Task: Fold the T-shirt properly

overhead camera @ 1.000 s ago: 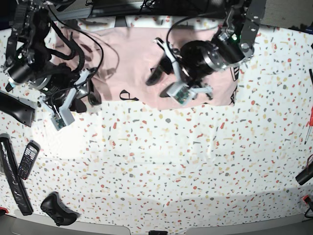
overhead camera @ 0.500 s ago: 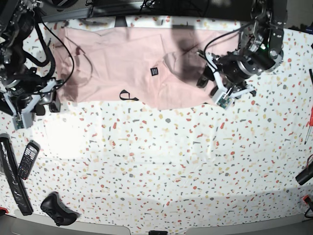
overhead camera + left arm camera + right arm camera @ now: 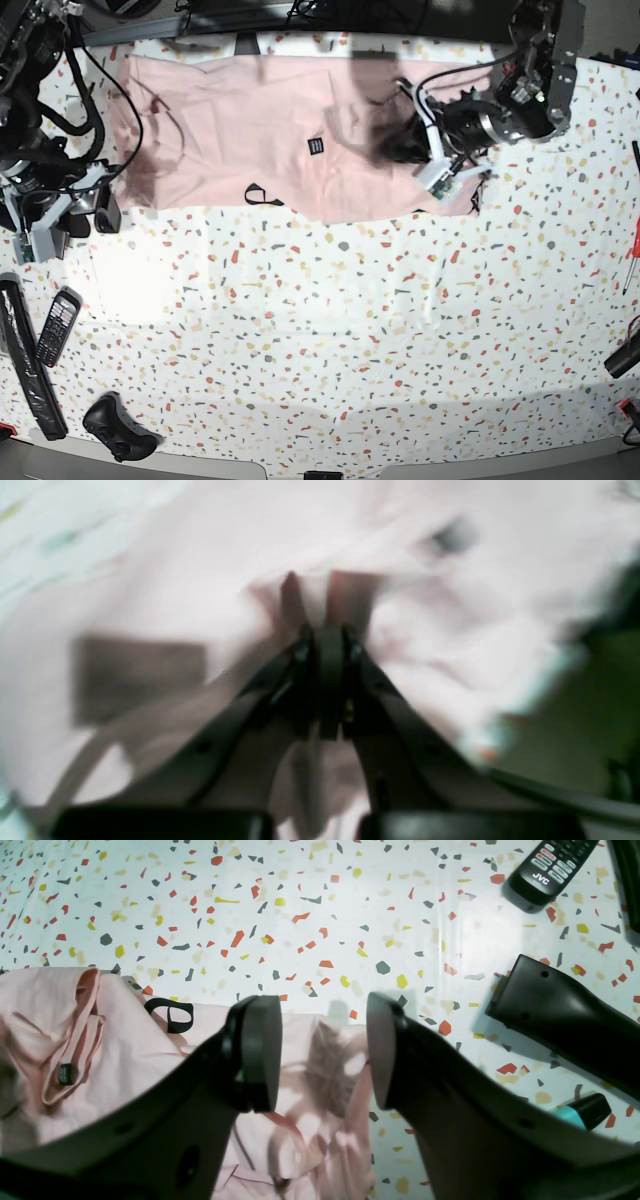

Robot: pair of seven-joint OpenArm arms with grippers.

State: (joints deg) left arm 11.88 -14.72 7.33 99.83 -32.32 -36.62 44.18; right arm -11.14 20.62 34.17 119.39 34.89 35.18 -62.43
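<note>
The pale pink T-shirt lies spread across the far side of the table, with a small black label and a bit of black lettering at its near edge. My left gripper is over the shirt's right part. In the blurred left wrist view the left gripper is shut, with a ridge of pink fabric pinched at its tips. My right gripper is open and empty, high above the shirt's left edge. In the base view it sits at the shirt's near-left corner.
A JVC remote and a black tapered object lie left of the shirt. A phone-like handset, a long black bar and a game controller lie at the near left. Tools lie along the right edge.
Both arms first swung outward. The left gripper has since moved back left over the shirt's right part and shut on fabric. The right gripper stays by the left edge.
</note>
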